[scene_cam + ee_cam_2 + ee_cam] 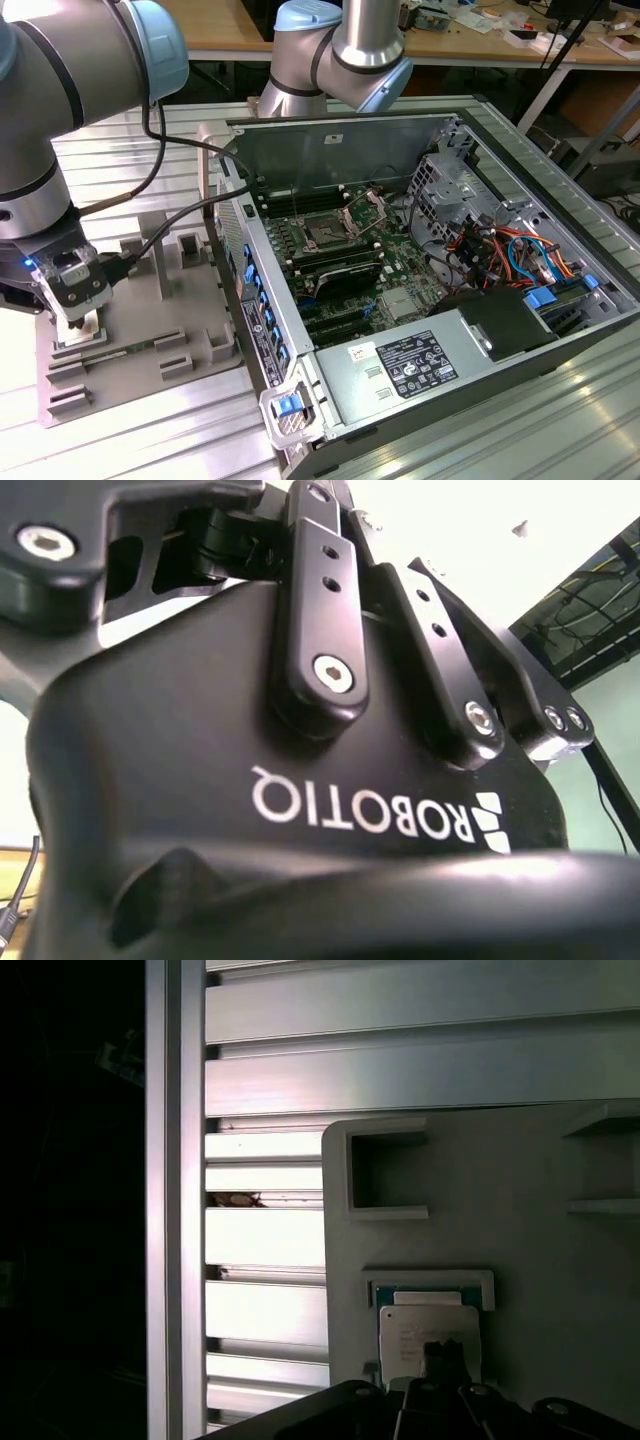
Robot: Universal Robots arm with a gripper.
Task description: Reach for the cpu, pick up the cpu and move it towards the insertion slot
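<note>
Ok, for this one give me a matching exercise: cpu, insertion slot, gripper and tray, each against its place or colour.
1. cpu
2. insertion slot
3. gripper
4. tray

A. dark square on the green board inside the open case
B. grey, beside the case, towards the exterior view's left
C. low over the cpu
D. lying in a raised frame on the tray

Pairs: 1-D, 2-A, 3-C, 4-B.

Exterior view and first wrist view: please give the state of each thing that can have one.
cpu: lying flat in its frame on the tray, not lifted.
gripper: low, right above the cpu.
insertion slot: metal frame raised, socket open.
computer case: side open.
</note>
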